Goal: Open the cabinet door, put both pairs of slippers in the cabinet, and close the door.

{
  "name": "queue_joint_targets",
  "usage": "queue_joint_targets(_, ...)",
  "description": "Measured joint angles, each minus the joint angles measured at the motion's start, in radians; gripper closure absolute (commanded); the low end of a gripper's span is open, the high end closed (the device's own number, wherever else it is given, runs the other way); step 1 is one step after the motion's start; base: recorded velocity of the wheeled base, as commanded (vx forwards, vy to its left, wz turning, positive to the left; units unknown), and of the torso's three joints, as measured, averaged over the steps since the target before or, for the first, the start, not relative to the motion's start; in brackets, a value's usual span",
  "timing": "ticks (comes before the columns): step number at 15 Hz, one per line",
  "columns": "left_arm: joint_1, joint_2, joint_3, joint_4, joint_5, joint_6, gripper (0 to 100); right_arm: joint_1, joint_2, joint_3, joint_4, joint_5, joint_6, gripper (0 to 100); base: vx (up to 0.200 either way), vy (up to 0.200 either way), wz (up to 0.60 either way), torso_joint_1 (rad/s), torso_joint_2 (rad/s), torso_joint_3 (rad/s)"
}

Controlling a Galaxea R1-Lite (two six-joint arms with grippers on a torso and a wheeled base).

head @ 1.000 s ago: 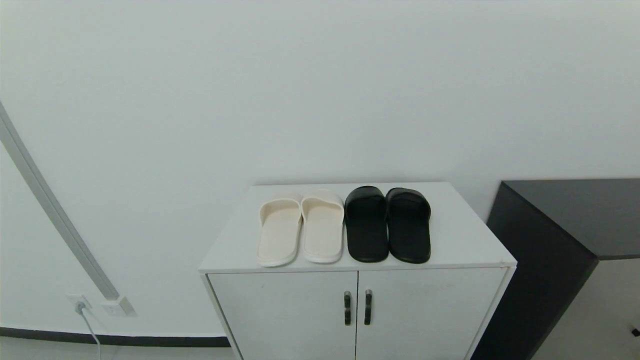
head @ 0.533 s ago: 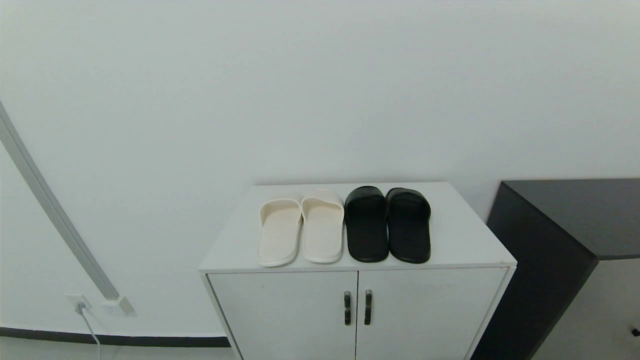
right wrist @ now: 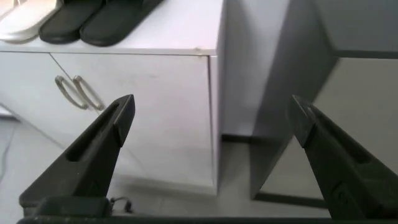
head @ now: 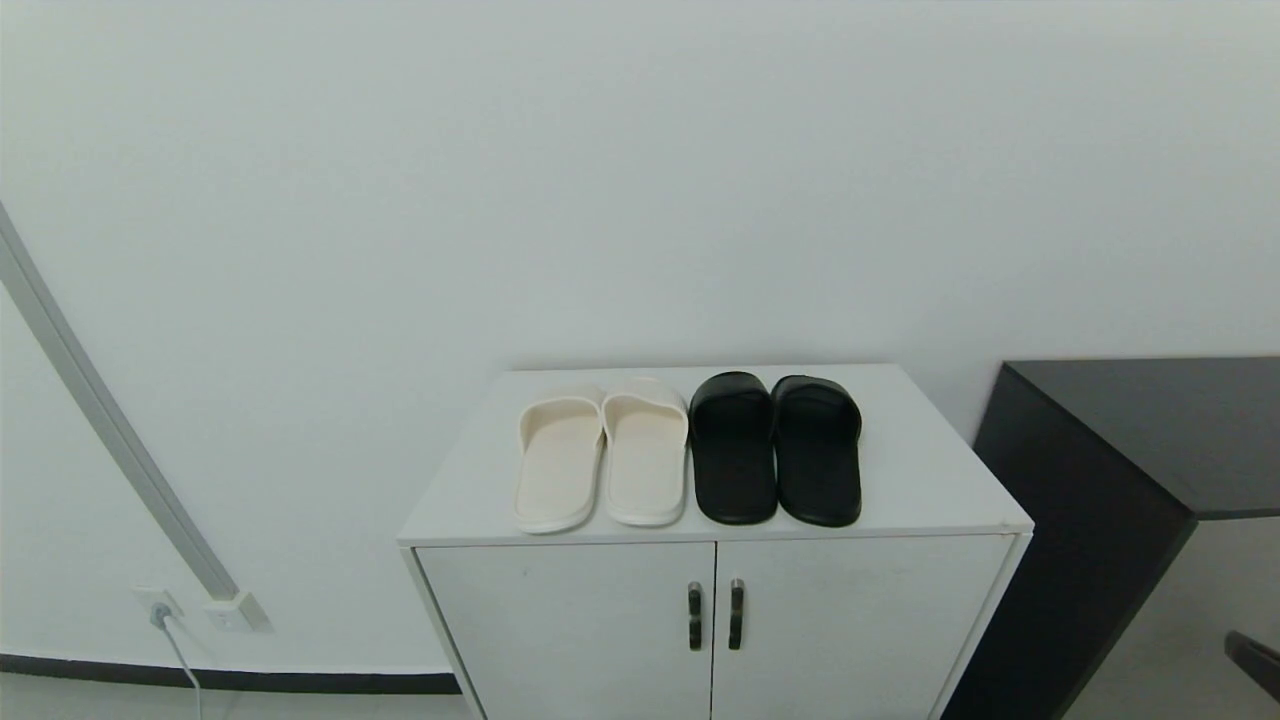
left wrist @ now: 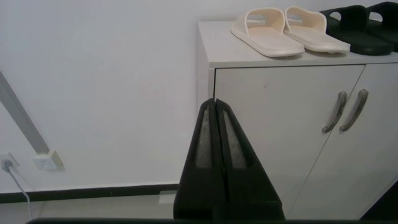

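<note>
A cream pair of slippers (head: 600, 462) and a black pair of slippers (head: 776, 452) lie side by side on top of the white cabinet (head: 930, 500). Both doors are closed, with two dark handles (head: 714, 615) at the middle seam. My left gripper (left wrist: 216, 107) is shut and empty, low and to the left of the cabinet (left wrist: 273, 112), below the cream slippers (left wrist: 289, 30). My right gripper (right wrist: 211, 107) is open and empty, level with the cabinet's right front corner (right wrist: 214, 59); the handles (right wrist: 78, 93) lie off to one side. One of its fingers (head: 1255, 660) shows at the head view's lower right edge.
A dark cabinet (head: 1120, 470) stands to the white cabinet's right, with a gap between them. The wall runs behind both. At the lower left are a wall socket with a cable (head: 160, 612) and a slanted grey conduit (head: 100, 410). Floor is free left of the cabinet.
A dark finger of my right gripper has come into the head view at the lower right edge. The slippers and the cabinet doors stay as they were.
</note>
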Motion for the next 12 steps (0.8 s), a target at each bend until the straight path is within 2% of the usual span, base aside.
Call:
queue_joint_targets(2, 0.000, 0.000, 0.000, 0.000, 0.000, 0.000, 100, 0.083, 0.145, -0.057, -0.054, -0.020, 0.059, 0, 0.000, 0.000, 0.00, 0.000, 0.00, 0.000)
queue_joint_targets(7, 0.000, 0.000, 0.000, 0.001, -0.001, 0.000, 100, 0.374, 0.364, -0.217, -0.072, -0.178, 0.194, 0, 0.000, 0.000, 0.00, 0.000, 0.00, 0.000)
queue_joint_targets(12, 0.000, 0.000, 0.000, 0.001, -0.001, 0.000, 100, 0.516, 0.617, -0.440, -0.074, -0.290, 0.259, 0, 0.000, 0.000, 0.00, 0.000, 0.00, 0.000)
